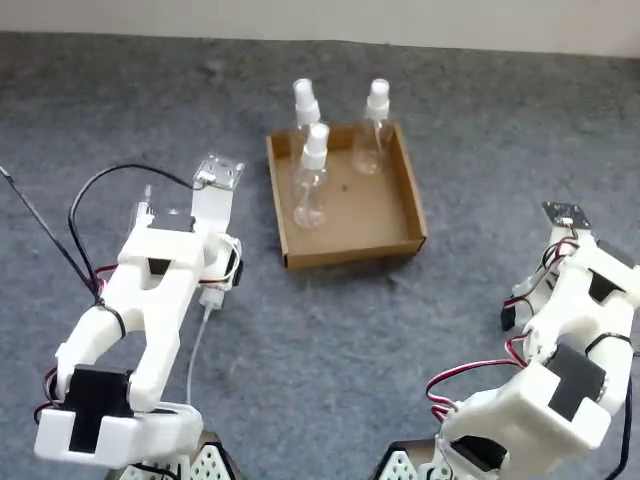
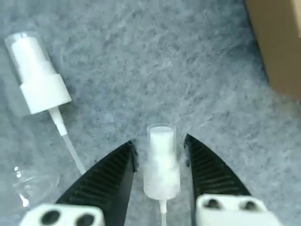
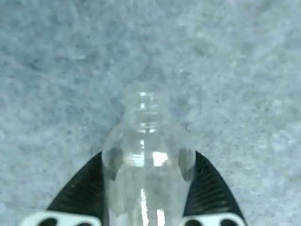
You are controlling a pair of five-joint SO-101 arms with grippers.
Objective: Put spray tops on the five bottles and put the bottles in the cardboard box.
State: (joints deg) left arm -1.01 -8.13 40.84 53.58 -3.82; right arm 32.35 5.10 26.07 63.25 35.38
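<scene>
- Right gripper (image 3: 148, 162) has both black jaws pressed against a clear bottle (image 3: 146, 141), one on each side.
- The bottle's threaded neck is open, with no spray top on it.
- Grey carpet (image 3: 56, 56) lies underneath.

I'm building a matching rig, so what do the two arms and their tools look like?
The left arm and right arm are blocky white plastic with black motor blocks at the joints. Red, black and white wires loop between joints; a thin black cable trails from the left arm. The left tool and right tool have black, ribbed, tapering fingers on white bases.
</scene>
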